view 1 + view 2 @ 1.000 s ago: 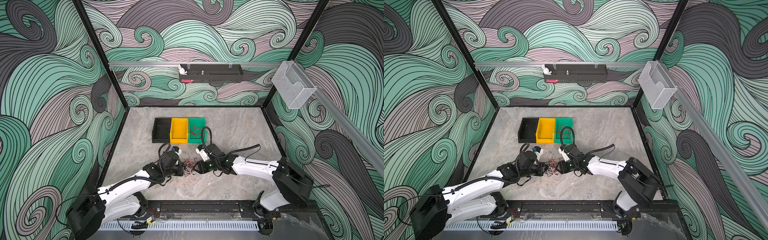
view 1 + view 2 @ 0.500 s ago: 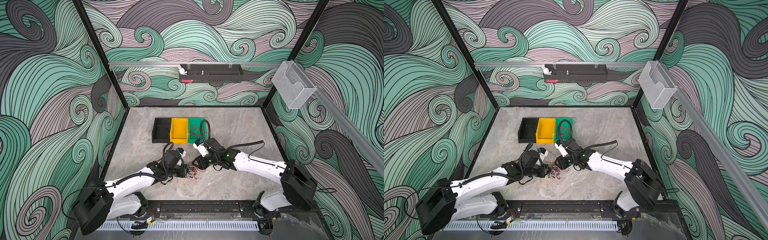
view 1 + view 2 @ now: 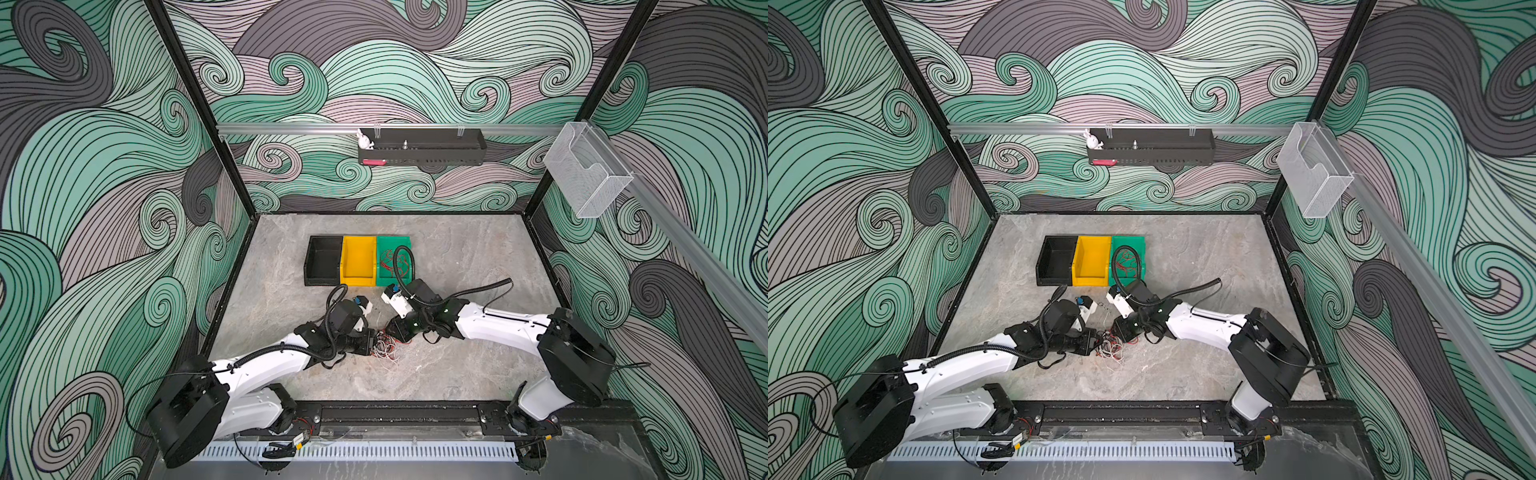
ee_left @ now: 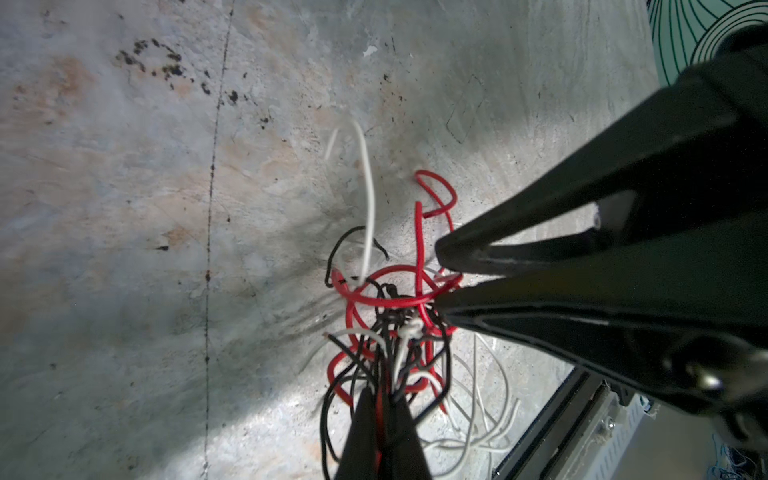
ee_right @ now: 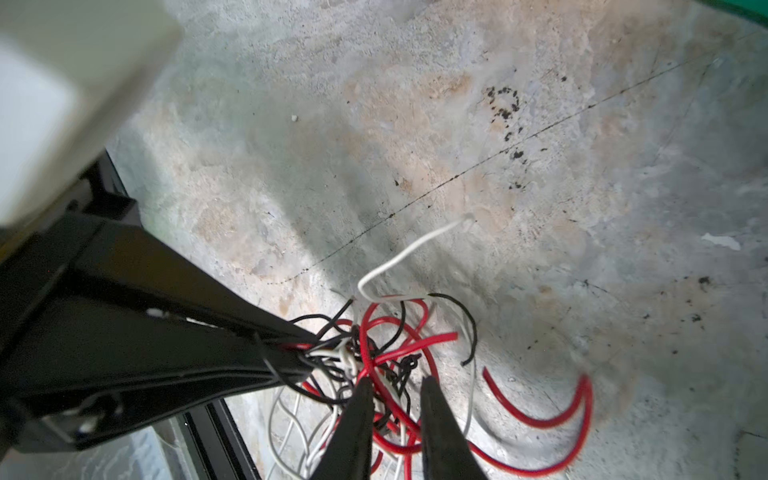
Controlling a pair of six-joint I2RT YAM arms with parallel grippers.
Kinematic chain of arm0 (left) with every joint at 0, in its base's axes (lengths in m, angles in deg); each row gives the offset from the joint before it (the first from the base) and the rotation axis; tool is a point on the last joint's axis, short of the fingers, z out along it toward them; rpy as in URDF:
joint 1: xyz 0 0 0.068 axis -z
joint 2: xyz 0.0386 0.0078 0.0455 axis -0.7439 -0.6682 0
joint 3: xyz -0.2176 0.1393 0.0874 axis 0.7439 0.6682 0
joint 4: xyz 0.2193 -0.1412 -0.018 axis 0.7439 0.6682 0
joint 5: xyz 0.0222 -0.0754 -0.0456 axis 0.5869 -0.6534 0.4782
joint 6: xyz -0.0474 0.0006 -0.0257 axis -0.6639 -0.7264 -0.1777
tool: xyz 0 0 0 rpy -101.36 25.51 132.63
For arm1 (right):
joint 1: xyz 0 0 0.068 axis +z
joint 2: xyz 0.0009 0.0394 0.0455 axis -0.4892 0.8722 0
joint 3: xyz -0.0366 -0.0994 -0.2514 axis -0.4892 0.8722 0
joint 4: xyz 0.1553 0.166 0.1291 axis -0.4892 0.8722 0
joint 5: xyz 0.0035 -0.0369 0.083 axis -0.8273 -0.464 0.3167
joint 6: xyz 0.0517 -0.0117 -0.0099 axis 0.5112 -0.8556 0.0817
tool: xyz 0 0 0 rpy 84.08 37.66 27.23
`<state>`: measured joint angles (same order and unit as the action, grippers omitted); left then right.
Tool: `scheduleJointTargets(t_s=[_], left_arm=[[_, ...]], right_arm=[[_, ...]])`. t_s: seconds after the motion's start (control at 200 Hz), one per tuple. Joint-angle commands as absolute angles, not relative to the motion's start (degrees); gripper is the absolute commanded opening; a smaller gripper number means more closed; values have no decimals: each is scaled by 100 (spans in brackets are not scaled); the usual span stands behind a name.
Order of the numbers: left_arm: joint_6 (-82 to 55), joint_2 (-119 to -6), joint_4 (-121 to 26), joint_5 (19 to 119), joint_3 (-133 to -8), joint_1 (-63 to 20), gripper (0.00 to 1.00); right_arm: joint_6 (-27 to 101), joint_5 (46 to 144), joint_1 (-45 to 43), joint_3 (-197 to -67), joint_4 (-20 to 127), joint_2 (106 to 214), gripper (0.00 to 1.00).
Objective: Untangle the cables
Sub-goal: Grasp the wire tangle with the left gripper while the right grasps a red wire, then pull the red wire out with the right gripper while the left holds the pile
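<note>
In both top views the cables [image 3: 385, 352] just below centre are too small to tell strand from strand. A black hose [image 3: 395, 270] hides part of the green bin [image 3: 386, 243].

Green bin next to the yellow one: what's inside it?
Curly red cables lie inside the green bin. A looping black hose from the right arm crosses in front, so part of the bin's floor, and anything lying there, is covered.

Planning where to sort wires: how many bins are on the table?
3, side by side: black bin left, yellow bin middle, green bin right. None seem hidden.
</note>
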<state>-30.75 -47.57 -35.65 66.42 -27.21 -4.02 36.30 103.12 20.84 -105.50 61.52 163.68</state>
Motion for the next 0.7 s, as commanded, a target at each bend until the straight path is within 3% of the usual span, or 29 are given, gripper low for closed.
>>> scheduleJointTargets(t_s=[0.0,0.28,0.696], left_arm=[[-3097,-4705,-3398,6923,-2951,-385,3],[-3098,-4396,-3058,7259,-2926,-388,10],[-3303,-3715,-2624,7806,-2656,-402,7]], right_arm=[[3694,10244,2055,-10396,6043,16342,17],[3778,10124,2046,-10202,6102,15924,4],[4127,9450,1507,-9779,6373,15214,0]])
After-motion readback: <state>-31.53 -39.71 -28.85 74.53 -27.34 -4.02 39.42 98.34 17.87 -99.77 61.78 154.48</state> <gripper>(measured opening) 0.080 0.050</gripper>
